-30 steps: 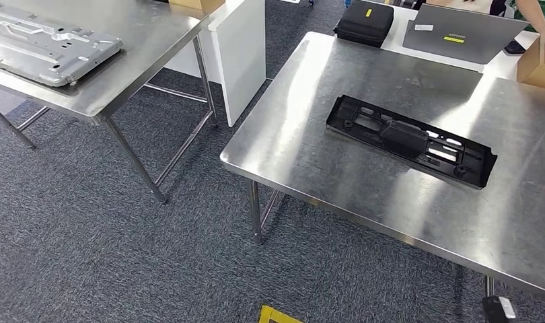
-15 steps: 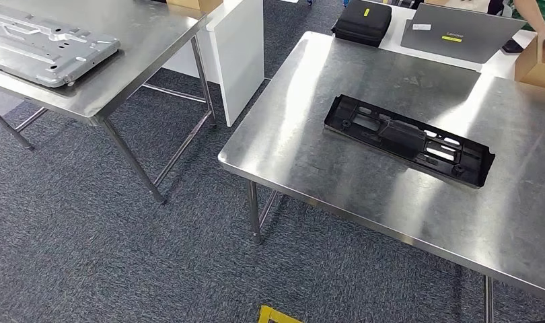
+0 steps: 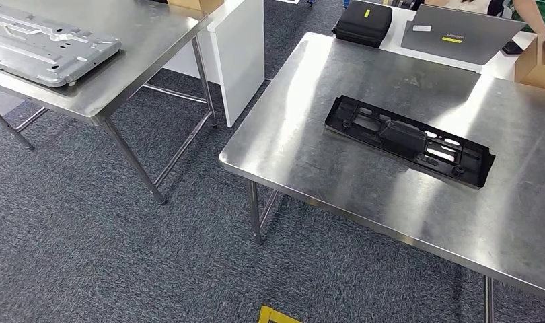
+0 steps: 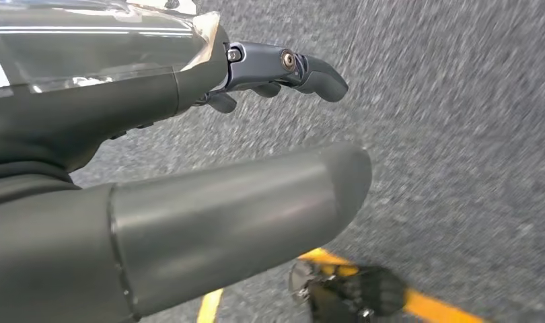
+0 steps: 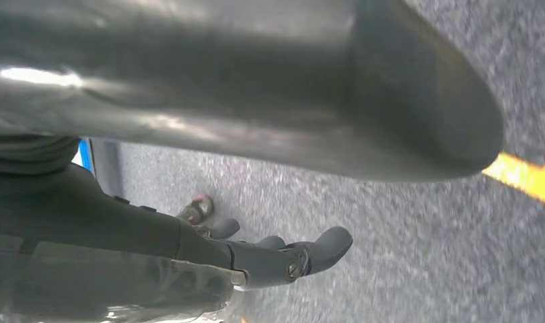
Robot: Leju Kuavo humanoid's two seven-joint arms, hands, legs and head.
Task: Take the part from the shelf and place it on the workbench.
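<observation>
Flat on the workbench [image 3: 303, 161], black part [image 3: 409, 140].

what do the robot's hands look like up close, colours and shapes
The left hand has a thick, rounded grey thumb, darker blue-grey fingers with a visible screw, and a glossy clear-looking cover. The right hand matches: a broad grey thumb and dark jointed fingers.

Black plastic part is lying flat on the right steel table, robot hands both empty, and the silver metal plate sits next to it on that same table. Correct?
Not quite. The silver metal plate lies on the other steel table, the left one, across a gap of carpet, as the head view shows. The rest holds: the black plastic part lies flat on the right steel table, and the left robot hand and right robot hand hold nothing.
</observation>
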